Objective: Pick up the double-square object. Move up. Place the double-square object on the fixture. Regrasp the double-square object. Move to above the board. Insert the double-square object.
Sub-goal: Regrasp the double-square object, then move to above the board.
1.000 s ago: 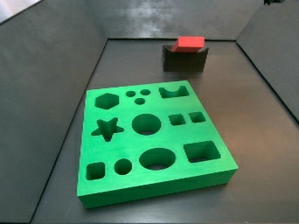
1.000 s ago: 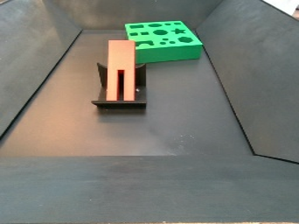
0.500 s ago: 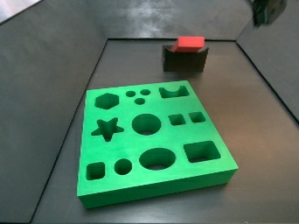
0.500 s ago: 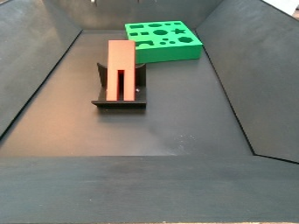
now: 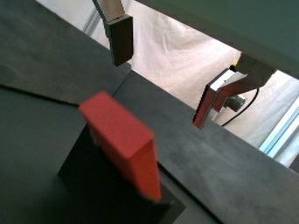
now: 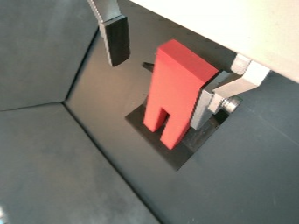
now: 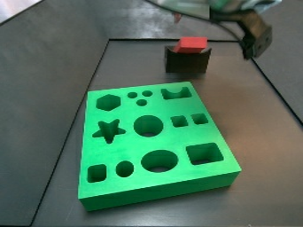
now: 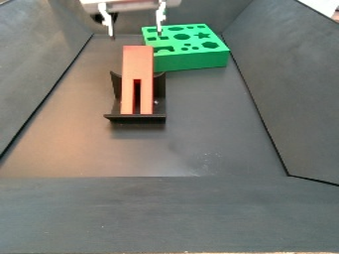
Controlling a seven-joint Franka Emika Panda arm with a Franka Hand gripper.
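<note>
Gripper point(image 8: 131, 20) newly down, jaws apart.

No readable text, label, brand, number or sign shows in any view.

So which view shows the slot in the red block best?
A wrist view: the red block faces it, slot open, pincer above it. A side view shows the slot smaller; the remaining two show only its solid end.

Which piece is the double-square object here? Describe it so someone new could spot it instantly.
Start at the big green board; just in front of it in a side view stands the small dark fixture. The double-square object is the long red block resting on that fixture, below the open gripper. It is the only red thing, and a slot splits one end into two prongs.
</note>
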